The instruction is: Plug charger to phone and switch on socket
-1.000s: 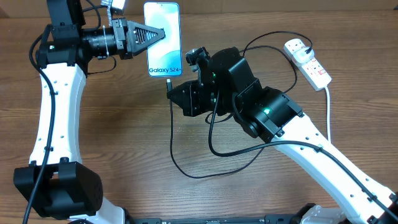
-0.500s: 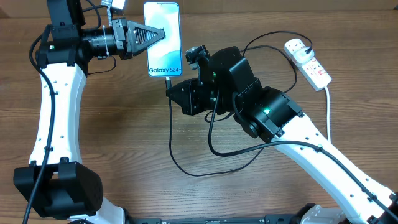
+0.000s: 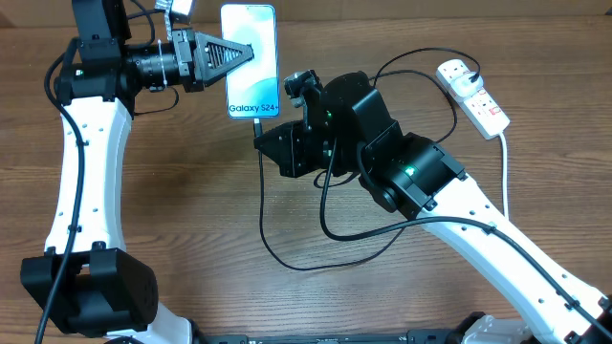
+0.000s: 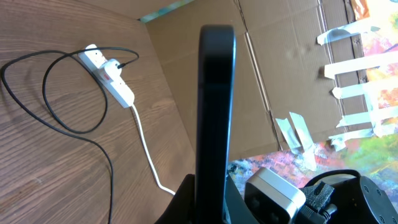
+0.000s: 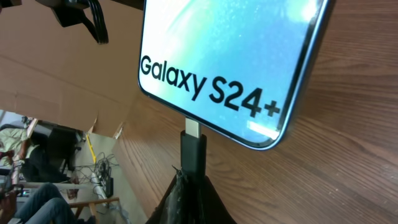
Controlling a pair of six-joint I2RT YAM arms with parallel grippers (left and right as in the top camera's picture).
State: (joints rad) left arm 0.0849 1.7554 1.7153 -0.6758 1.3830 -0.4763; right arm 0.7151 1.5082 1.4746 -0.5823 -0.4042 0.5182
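Note:
The phone [image 3: 251,59] is held off the table with its cyan "Galaxy S24+" screen up, and my left gripper [image 3: 245,51] is shut on its left side. In the left wrist view the phone [image 4: 215,106] stands edge-on between the jaws of the left gripper [image 4: 211,202]. My right gripper [image 5: 196,196] is shut on the charger's black connector [image 5: 194,155]. Its metal tip [image 5: 194,129] meets the phone [image 5: 230,56] at the bottom edge; how deep it sits cannot be told. The charger's black cable [image 3: 287,258] loops across the table to the white socket [image 3: 475,94] at the far right.
The socket's thick white cord [image 3: 505,172] runs down the right side of the table. Cardboard walls [image 4: 280,68] stand behind the table. The right arm [image 3: 411,177] lies over the cable's loops in the middle of the table.
My right gripper has crept slightly up and left toward the phone's bottom edge with the connector. The left gripper and the phone have stayed still.

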